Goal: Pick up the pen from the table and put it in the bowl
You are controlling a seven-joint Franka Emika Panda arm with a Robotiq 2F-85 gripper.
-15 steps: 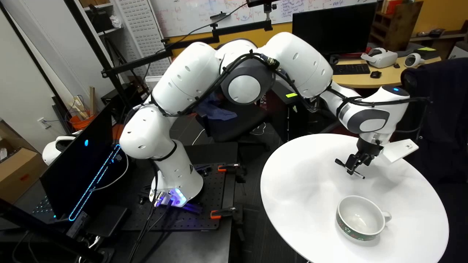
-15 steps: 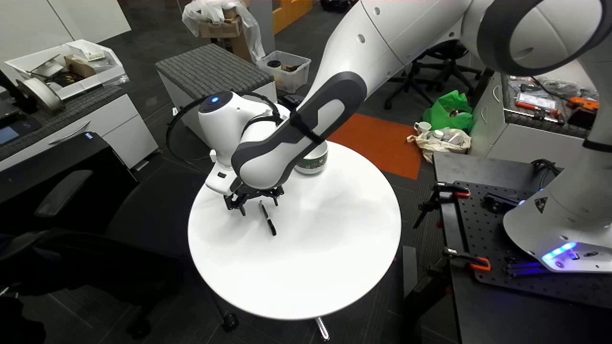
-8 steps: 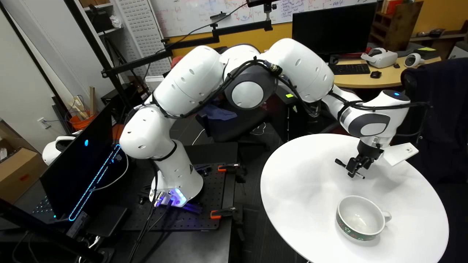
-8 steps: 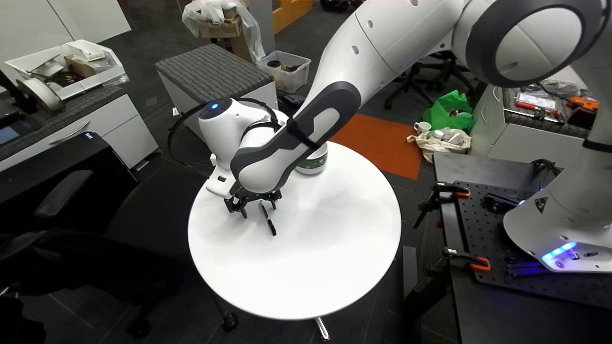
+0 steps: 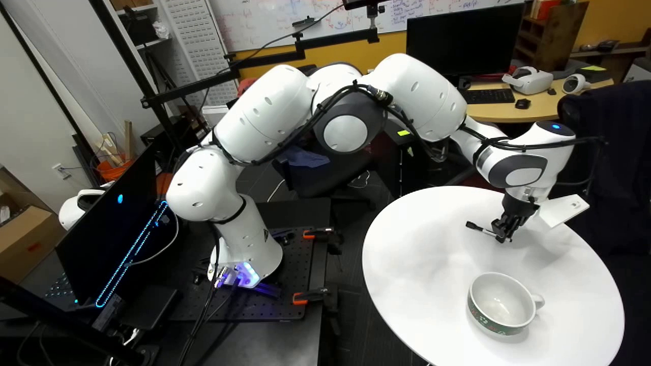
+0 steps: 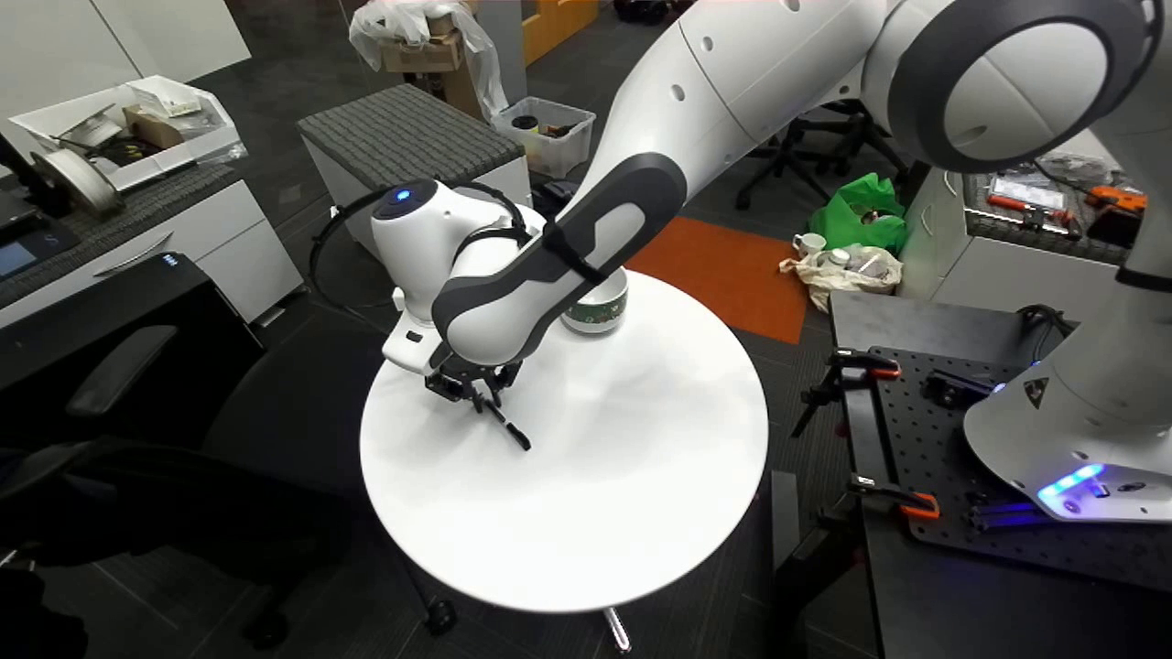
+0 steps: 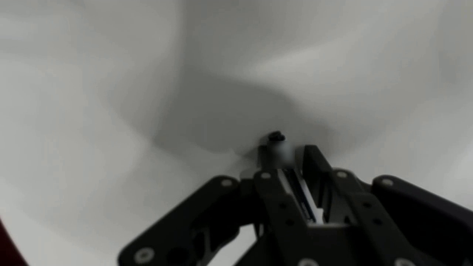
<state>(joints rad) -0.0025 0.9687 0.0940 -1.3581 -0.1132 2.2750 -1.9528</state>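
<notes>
The dark pen (image 6: 518,437) lies on the round white table (image 6: 595,522), its thick black end pointing away from my gripper (image 6: 487,404). In the wrist view the pen (image 7: 301,195) runs between the fingers, and my gripper (image 7: 286,157) stands low over the tabletop. Its jaws are close together, with a narrow gap still showing beside the pen; the contact area is blurred. An exterior view has the gripper (image 5: 503,238) at the lighter end of the pen (image 5: 476,226). The white bowl (image 5: 492,323), with a handle and green patterned band, stands upright on the table.
Partly behind the arm is the bowl (image 6: 597,313) in an exterior view. A dark chair (image 5: 605,162) stands close to the table's edge beyond the gripper. The robot's base is on a black bench (image 5: 300,274) apart from the table.
The jaws have narrowed from wide apart to close around the pen. The pen's lighter end has swung round with the fingers, while its black end has hardly moved. The bowl has not moved.
</notes>
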